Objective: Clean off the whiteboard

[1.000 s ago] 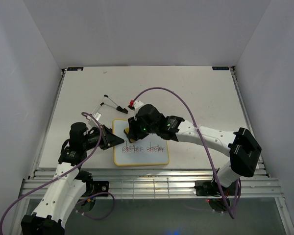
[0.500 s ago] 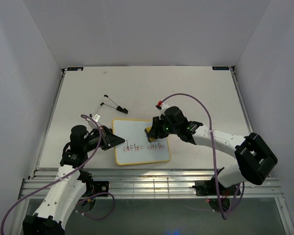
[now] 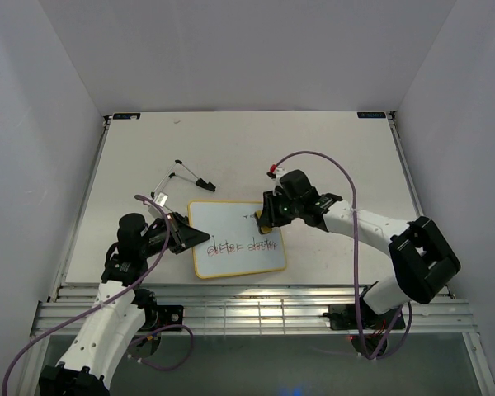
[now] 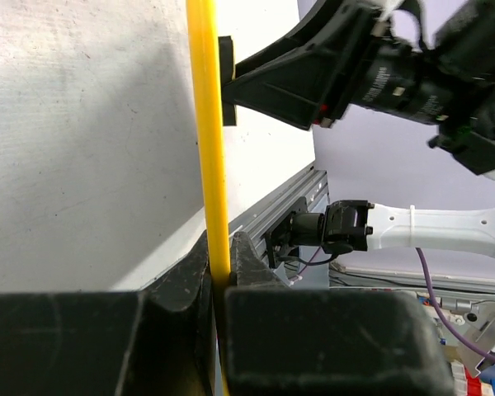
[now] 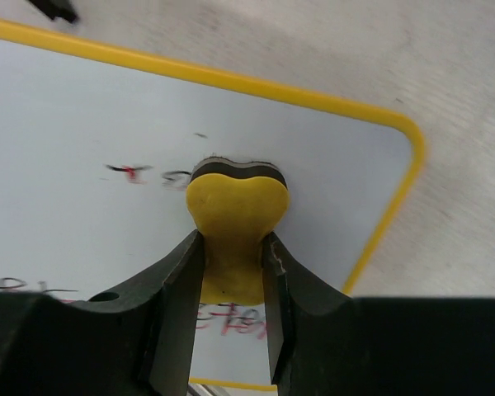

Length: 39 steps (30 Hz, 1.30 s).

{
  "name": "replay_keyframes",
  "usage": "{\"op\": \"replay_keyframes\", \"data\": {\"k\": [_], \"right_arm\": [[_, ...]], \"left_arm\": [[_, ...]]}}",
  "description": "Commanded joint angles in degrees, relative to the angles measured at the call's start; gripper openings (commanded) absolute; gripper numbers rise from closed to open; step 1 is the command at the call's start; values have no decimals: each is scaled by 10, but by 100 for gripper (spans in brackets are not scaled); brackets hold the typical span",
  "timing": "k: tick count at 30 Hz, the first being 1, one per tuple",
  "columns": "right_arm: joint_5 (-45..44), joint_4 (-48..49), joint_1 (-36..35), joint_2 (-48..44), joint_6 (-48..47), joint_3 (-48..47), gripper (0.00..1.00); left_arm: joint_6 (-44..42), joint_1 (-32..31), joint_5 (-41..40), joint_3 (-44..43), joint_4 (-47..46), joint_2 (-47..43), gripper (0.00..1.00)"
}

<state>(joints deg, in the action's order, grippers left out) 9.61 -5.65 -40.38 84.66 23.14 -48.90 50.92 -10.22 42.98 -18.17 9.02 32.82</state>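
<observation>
- Clamping the whiteboard's (image 3: 235, 229) yellow left edge: L gripper (image 4: 221, 262), jaws closed on frame.
- Whiteboard held up off table (image 3: 330, 148), near front edge, w/ red writing (image 3: 243, 246) across lower half.
- R gripper (image 5: 233, 247) pinches yellow eraser (image 5: 236, 206), pressed near board's upper-right corner.

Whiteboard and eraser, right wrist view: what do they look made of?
Whiteboard: smooth white face that takes marker ink, likely coated board or plastic. Its thin yellow frame looks like moulded plastic, with even colour and a rounded corner.
Eraser: matte yellow body, plastic or foam, unclear which. The dark strip at its tip looks like felt.
</observation>
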Motion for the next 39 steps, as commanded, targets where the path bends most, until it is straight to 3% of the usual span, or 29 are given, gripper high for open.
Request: {"op": "replay_keyframes", "data": {"k": [1,5,8,20,29,33,39], "right_arm": [[38,-7,-71,23,-2,-79,8],[33,-23,-122,66,-1,-181,8],[17,-38,-127,89,-6,-205,8],[27,-17,18,24,-39,-30,8],[23,-41,22,25,-42,-31,8],[44,-17,-45,8,-27,-47,8],[-48,27,-193,-18,4,-66,8]], "left_arm": [[23,-9,122,-20,-105,-26,0],[22,-10,122,-23,-100,-27,0],[20,-9,117,-33,-93,-35,0],[20,-10,116,-49,-51,-59,0],[23,-9,103,-39,-56,-60,0],[26,-9,86,-36,-59,-52,0],[55,-9,63,-34,-79,-43,0]]}}
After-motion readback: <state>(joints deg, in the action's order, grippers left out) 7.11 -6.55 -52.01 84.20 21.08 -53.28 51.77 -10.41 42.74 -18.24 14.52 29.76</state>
